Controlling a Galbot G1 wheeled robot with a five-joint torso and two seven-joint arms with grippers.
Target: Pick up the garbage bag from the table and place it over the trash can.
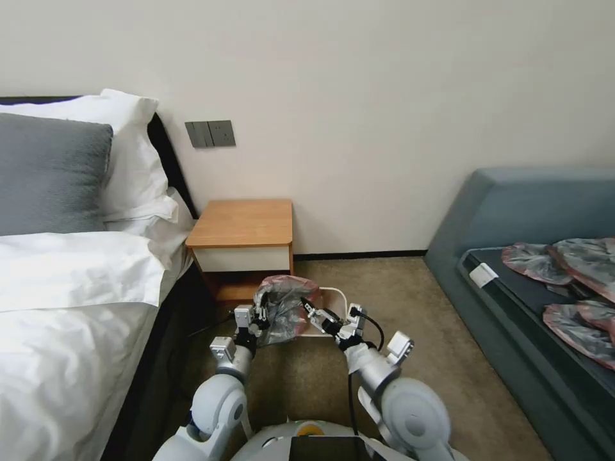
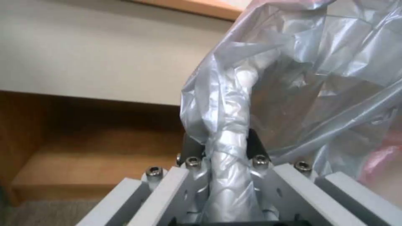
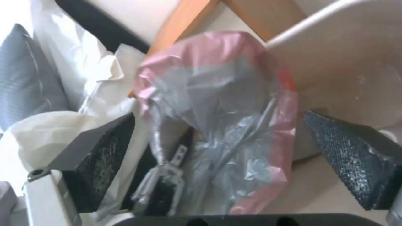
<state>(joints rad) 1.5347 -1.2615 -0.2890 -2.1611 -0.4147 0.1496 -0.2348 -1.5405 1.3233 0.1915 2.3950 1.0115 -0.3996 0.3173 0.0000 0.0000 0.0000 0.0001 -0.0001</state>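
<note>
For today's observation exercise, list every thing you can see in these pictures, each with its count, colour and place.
Garbage bag: one, grey with pinkish rim, held over the trash can's left end.
Trash can: one, cream-white, on the carpet before the table.
Table: one, orange-brown with white drawer, beside the bed.
Bed: one, white linen, left.
Pillows: one grey, white ones behind.
Sofa: one, blue-grey, right.
Spare bags: several, grey-pink, on the sofa.
Wall switches: grey.
Left gripper: shut on the bag.
Right gripper: open, facing the bag.
</note>
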